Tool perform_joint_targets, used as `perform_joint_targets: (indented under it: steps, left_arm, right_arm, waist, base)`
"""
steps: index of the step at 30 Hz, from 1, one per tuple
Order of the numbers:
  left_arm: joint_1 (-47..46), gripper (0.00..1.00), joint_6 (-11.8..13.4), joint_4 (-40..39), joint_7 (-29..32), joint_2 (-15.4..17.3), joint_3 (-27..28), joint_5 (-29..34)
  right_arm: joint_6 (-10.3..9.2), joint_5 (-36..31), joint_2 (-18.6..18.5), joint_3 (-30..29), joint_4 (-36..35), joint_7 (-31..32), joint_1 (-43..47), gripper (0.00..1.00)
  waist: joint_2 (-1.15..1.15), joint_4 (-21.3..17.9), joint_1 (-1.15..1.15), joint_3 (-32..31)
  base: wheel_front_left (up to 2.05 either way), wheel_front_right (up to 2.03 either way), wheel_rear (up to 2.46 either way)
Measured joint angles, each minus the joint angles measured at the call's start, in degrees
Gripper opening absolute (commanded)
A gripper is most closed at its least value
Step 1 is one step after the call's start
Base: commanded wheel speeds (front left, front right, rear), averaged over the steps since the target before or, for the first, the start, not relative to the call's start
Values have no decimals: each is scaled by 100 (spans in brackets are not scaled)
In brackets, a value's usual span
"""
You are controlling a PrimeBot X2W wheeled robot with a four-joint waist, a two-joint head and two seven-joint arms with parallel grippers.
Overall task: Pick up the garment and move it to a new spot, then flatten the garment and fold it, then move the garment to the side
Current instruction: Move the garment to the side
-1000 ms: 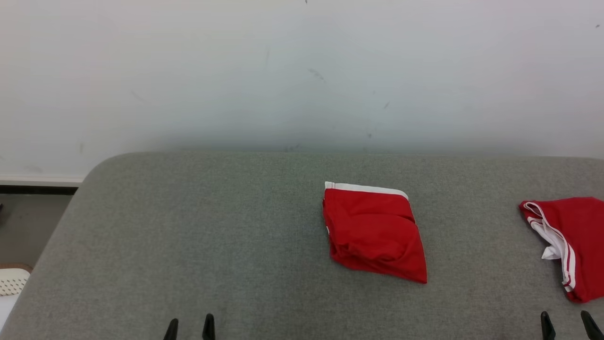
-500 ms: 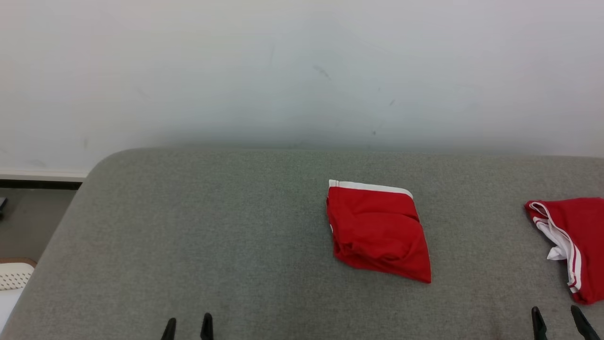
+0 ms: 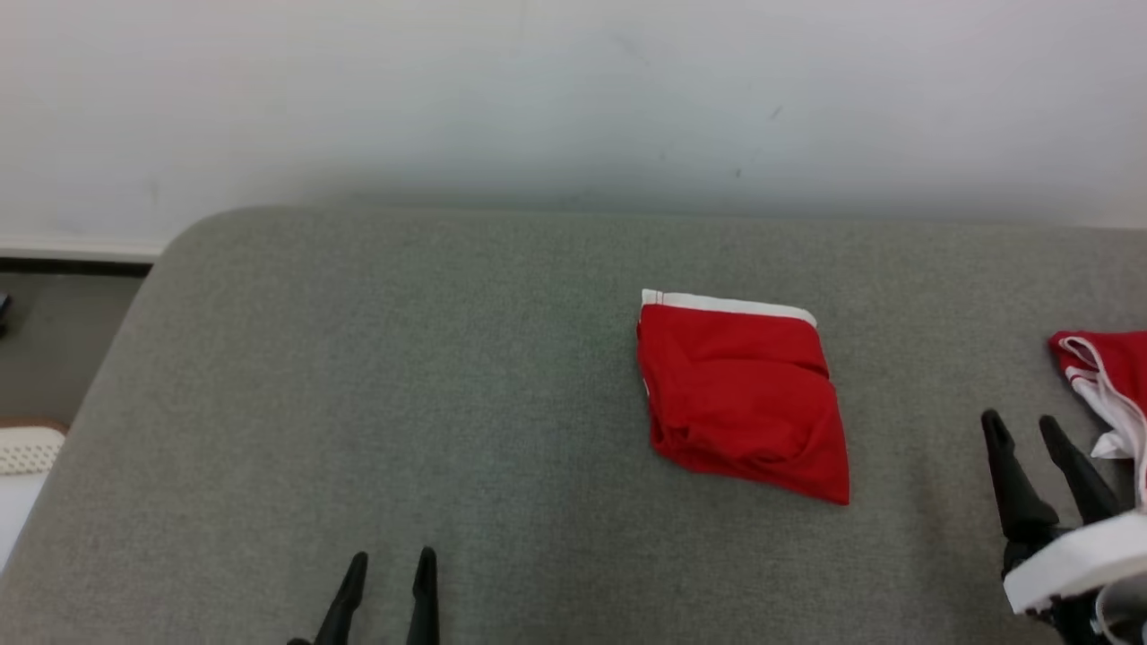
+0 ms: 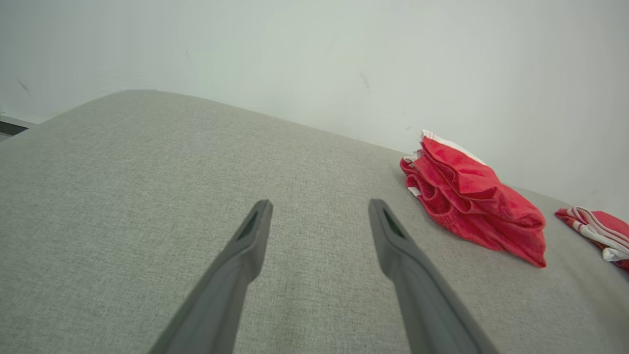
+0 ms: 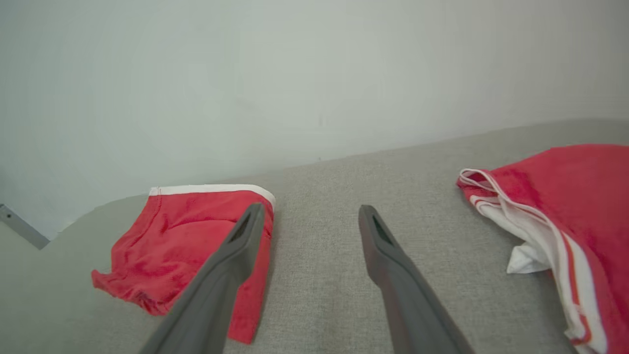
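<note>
Right claw jaws apart, empty. The garment sits bunched on the grey cushion just ahead-right of its tips, striped edge facing the claw; long axis unclear, far side cut off. Left claw also apart, well left past a folded red piece, so right arm's nearer.

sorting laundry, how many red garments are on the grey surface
2. A folded garment lies mid-surface; a striped garment at the right edge, partly cut off, so more may be hidden.

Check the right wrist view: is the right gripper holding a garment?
No, the right gripper stands open over the grey surface, gripping nothing.
</note>
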Motion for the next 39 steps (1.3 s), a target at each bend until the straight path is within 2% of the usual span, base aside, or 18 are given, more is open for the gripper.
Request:
perform_joint_targets:
  steps: [4, 9, 13, 19, 24, 25, 26, 27, 28, 33, 39]
  left_arm:
    - [-239, 100, 25, 45, 0, 1, -136, -82]
    - [-510, 100, 89, 74, -1, 0, -391, -234]
    - [-608, 100, 143, 105, -1, 0, -528, -299]
    - [-669, 100, 204, 131, 0, 0, -614, -390]
    - [-697, 100, 227, 133, 0, 0, -635, -425]
    - [-701, 100, 229, 132, 0, 0, -643, -431]
    - [-709, 100, 230, 132, 0, 0, -651, -436]
    - [-714, 100, 237, 132, 0, 1, -654, -441]
    - [-721, 100, 238, 133, 0, 1, -659, -449]
    - [-723, 100, 279, 127, 0, 1, -620, -458]
    - [-695, 100, 254, 101, 0, 1, -527, -447]
  right_arm:
    - [0, 1011, -165, 287, 190, 1327, -676, 100]
    - [-1, 1950, -196, 147, 644, 2694, -1335, 100]
    - [-1, 2347, -191, 7, 921, 3326, -1655, 100]
    - [-1, 2510, -151, -115, 1247, 3956, -1813, 100]
    - [-1, 2471, -56, -64, 1235, 4176, -1942, 100]
    - [-1, 2434, -20, -49, 1223, 4174, -1976, 77]
    - [-1, 2396, 12, -51, 1224, 4147, -1996, 33]
    - [-1, 2339, 35, -55, 1226, 4083, -2012, 3]
    - [-1, 2283, 59, -51, 1225, 4040, -2020, 0]
    - [-1, 2192, 108, 34, 1168, 3969, -2026, 0]
    - [-1, 2082, 58, 152, 1055, 3872, -2037, 0]
  waist:
    - [0, 117, 0, 359]
    - [0, 385, 0, 700]
    - [0, 641, 1, 880]
    - [-1, 957, 1, 1053]
    - [0, 1077, 0, 1147]
    - [0, 1086, 0, 1156]
    - [0, 1095, 0, 1164]
    - [0, 1103, 0, 1169]
    - [0, 1108, 0, 1169]
    - [0, 1051, 0, 1129]
    - [0, 736, 0, 1067]
  base:
    - [0, 0, 0]
    - [0, 0, 0]
    - [0, 0, 0]
    - [0, 0, 0]
    - [0, 0, 0]
    - [0, 0, 0]
    - [0, 0, 0]
    - [0, 0, 0]
    - [0, 0, 0]
    - [0, 0, 0]
    - [0, 0, 0]
